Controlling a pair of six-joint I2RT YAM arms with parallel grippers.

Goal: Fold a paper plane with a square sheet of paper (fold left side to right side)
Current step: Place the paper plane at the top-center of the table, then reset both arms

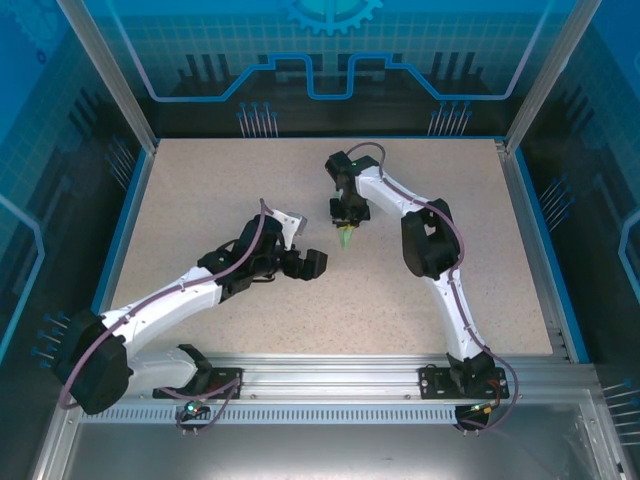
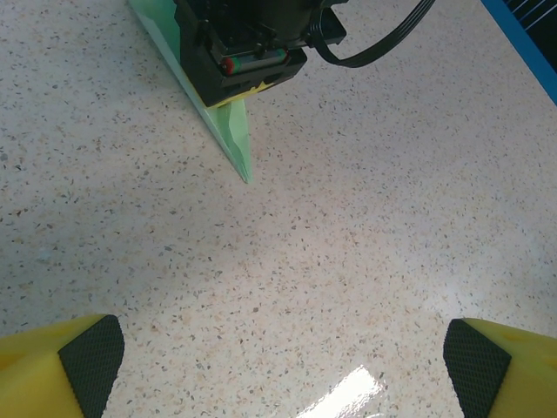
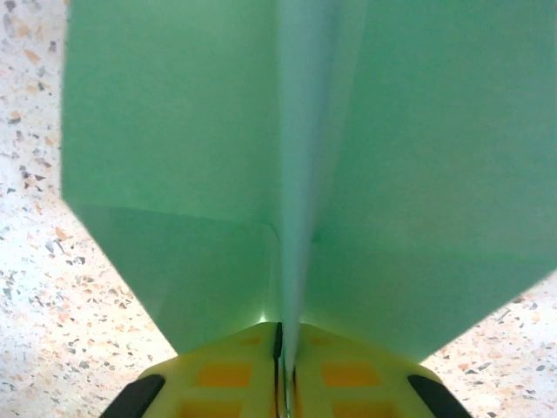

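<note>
Left gripper (image 1: 312, 263), centre-left overhead: jaws at full spread, empty, pads (image 2: 91, 361) in the bottom corners of its own camera. The paper plane (image 1: 345, 238) is just right of it and slightly up-frame. Left wrist view: the paper plane (image 2: 222, 122) runs from upper left towards centre, tip aimed at the left gripper. The right gripper (image 1: 347, 213) is nearer. Right wrist view shows the right gripper (image 3: 280, 348) pinched tight on the centre crease with the wings spread, detail the overhead can't resolve. Tip on table (image 1: 200, 200)? Can't tell.
</note>
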